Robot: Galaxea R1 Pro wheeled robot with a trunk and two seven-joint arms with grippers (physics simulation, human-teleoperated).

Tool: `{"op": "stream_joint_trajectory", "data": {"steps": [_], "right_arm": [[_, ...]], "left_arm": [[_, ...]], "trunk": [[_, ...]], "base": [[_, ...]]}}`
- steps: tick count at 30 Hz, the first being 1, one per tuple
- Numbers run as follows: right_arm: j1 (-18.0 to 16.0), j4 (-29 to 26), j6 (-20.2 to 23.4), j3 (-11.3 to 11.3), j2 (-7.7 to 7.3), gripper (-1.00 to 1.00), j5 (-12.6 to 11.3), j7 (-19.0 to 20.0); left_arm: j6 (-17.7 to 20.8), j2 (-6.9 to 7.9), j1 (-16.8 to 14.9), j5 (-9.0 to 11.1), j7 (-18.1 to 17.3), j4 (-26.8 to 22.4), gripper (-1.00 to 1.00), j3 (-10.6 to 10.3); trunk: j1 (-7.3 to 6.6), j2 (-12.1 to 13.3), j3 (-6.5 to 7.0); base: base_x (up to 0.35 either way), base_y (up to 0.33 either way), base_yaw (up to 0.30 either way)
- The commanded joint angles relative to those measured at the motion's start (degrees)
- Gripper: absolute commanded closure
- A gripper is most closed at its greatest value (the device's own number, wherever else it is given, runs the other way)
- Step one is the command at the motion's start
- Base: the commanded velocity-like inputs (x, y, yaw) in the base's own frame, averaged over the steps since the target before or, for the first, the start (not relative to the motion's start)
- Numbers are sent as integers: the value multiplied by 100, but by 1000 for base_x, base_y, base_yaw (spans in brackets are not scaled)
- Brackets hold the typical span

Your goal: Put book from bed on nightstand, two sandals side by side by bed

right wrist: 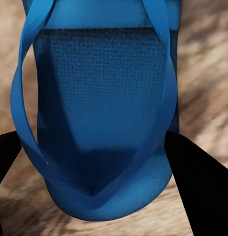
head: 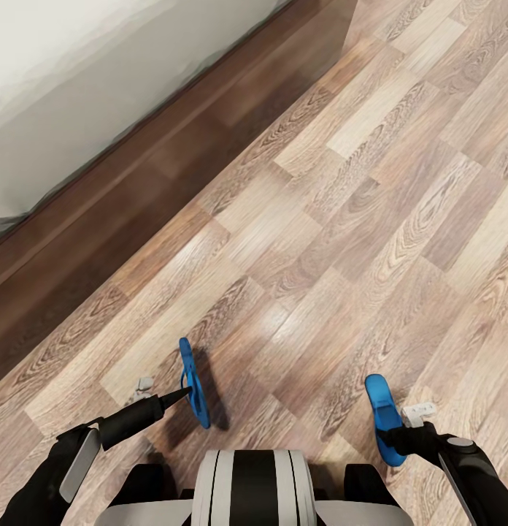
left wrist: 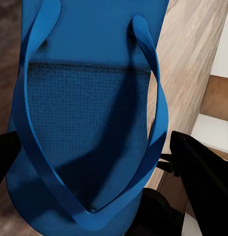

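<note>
1. Arms reach forward low over the light brown wood-plank floor, one at each side of the robot's white and black trunk; the left black forearm points right and away, the right comes in from the near right corner
2. Left gripper is clamped on a flat bright blue sandal, held on edge above the floor, its long side running near to far, shadow just right of it
3. Right gripper is clamped on the second bright blue sandal, also lifted on edge, well apart to the right of the first
4. Both sandals' near ends are clear of the fingers; the straps look blue in both wrist views: left, right
5. Black fingers flank the sole in the left wrist view, likewise fingers in the right
6. Dark brown wooden bed frame runs diagonally at far left, its pale grey-white mattress cut off by the picture's edge
</note>
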Motion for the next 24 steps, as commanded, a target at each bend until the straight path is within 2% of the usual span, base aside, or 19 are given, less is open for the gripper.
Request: {"op": "stream_joint_trajectory", "data": {"steps": [1,20,24], "right_arm": [[-2,-8,20,-13,1,100,54,48],[-2,-10,20,-13,3,100,54,48],[-2,-10,20,-13,0,100,54,48]], "left_arm": [[51,1,-1,30,-11,1,100,1],[51,1,-1,21,-11,1,100,1],[51,1,-1,25,-11,1,100,1]], "trunk": [[-1,-1,-3],[-1,-1,-3],[-6,2,42]], "base": [[0,0,0],[0,0,0],[0,0,0]]}}
